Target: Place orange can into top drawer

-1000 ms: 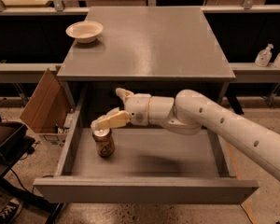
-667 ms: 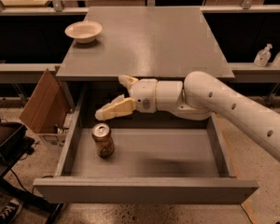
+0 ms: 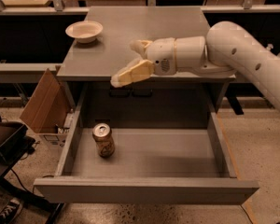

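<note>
The orange can [image 3: 103, 140] stands upright inside the open top drawer [image 3: 144, 190], near its left side, silver top up. My gripper [image 3: 129, 61] is above the drawer, level with the cabinet top's front edge, up and to the right of the can. Its cream fingers [image 3: 130, 74] are spread apart and hold nothing. The arm reaches in from the right.
A cream round bowl [image 3: 84, 31] sits on the grey cabinet top [image 3: 144, 27] at the back left. An open cardboard box [image 3: 44, 104] stands on the floor left of the drawer. A black object [image 3: 4, 143] is at the far left.
The gripper has risen up out of the drawer to cabinet-top height. The can stays standing in the drawer.
</note>
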Robot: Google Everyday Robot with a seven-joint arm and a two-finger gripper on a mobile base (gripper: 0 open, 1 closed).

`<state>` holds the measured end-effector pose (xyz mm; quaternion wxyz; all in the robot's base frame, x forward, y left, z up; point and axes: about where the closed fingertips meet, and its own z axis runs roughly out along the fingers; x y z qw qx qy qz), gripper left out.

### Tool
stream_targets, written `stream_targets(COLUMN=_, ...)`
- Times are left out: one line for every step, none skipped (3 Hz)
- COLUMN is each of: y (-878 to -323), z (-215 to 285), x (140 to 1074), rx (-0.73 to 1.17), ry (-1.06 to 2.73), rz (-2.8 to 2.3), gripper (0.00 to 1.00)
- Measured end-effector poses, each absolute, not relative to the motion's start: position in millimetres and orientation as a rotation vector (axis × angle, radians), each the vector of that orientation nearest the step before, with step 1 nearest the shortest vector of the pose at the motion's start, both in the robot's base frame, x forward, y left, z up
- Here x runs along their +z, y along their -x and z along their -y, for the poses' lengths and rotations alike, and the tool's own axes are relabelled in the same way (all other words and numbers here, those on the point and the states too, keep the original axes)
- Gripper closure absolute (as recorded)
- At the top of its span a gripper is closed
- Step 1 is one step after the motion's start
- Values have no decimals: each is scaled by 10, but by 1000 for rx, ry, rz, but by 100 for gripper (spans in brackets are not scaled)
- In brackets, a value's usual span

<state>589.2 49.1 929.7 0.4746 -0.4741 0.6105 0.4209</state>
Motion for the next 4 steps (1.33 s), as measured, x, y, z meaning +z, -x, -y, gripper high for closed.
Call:
stream_targets(y=-6114, z=-66, x=9586, rx=880, ry=1120, rz=-1554, gripper=0)
stream_targets(y=-6361, z=378, x=9829, rx=643, ry=1020, rz=-1639, gripper=0)
stream_targets(y=-6477, z=709, x=10018, rx=371, ry=947, rz=-1742, gripper=0)
stream_targets(y=-6448, z=980, x=10127, rx=159, ry=884, rz=-1813, gripper=0)
